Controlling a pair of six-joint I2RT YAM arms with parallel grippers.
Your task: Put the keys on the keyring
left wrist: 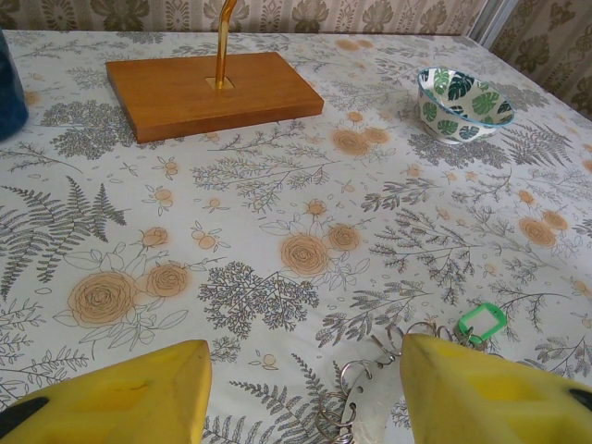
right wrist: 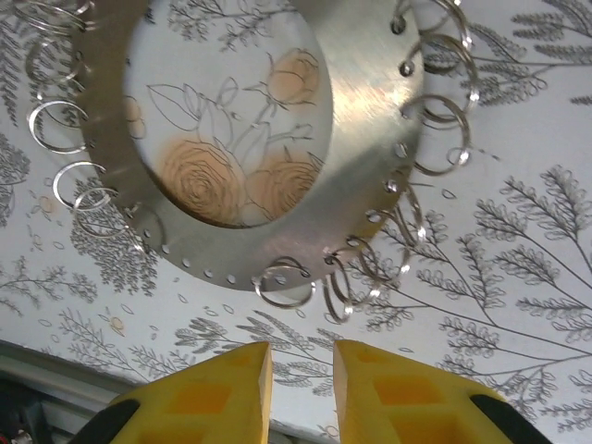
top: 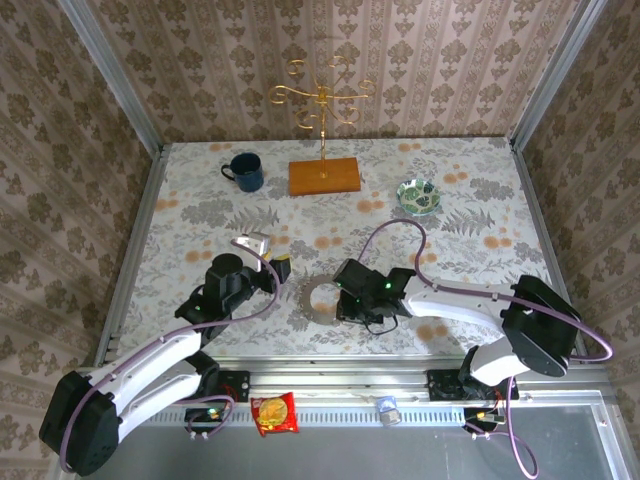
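Currently, two containers are standing at the far side of the tabletop: a blue mug and a leaf-patterned bowl. From above, the mug's inside is reading as dark, so its contents cannot be told. In the left wrist view the frame edge is cutting most of it off. The bowl is showing its printed inner wall, while its near rim is hiding its floor. Between the two, a wooden base is carrying a gold stand.

The keyring is lying flat on the tabletop between the two arms, with small wire rings hanging along its rim. The right claw is sitting just beside that rim. Its fingers are drawn close, the tabletop print is showing through the slim gap between them, and they are gripping nothing. In the top view this claw is covering the ring's right side.

The left claw is standing partly open, with tabletop and part of the keyring showing between its fingers. A green key is lying just beside its right-hand finger, near the wire rings. Its blade is too small to make out, and whether it is hanging on a ring cannot be told.
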